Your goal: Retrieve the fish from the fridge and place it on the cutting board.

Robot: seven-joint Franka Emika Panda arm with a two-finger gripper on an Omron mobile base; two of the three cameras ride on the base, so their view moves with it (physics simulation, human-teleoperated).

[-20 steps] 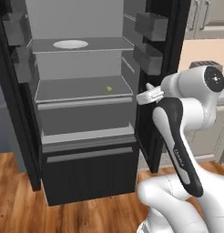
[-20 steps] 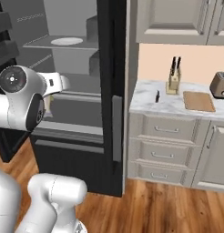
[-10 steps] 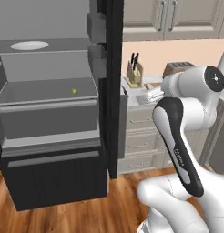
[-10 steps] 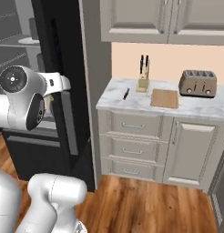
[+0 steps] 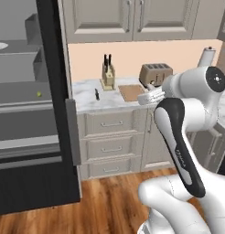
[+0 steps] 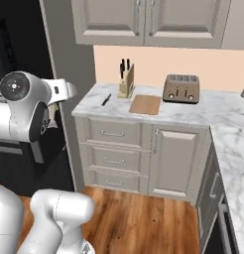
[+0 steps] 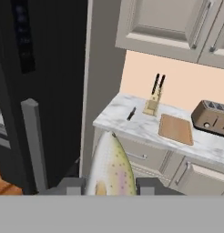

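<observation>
gripper (image 7: 109,185): two dark fingers clamped on the fish
fish: slender silvery-grey speckled fish (image 7: 110,167), between the fingers, pointing toward the counter
board: flat light-brown wooden cutting board (image 6: 145,104), bare, on the marble counter (image 6: 203,115) between knife block (image 6: 126,83) and toaster (image 6: 181,88)
fridge: black-framed fridge (image 5: 29,114), door open

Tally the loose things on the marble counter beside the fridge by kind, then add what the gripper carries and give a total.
Cutting board: 1
Knife block: 1
Toaster: 1
Loose knife: 1
Grey-white cylinder: 1
Fish, in the gripper: 1
Total: 6
</observation>
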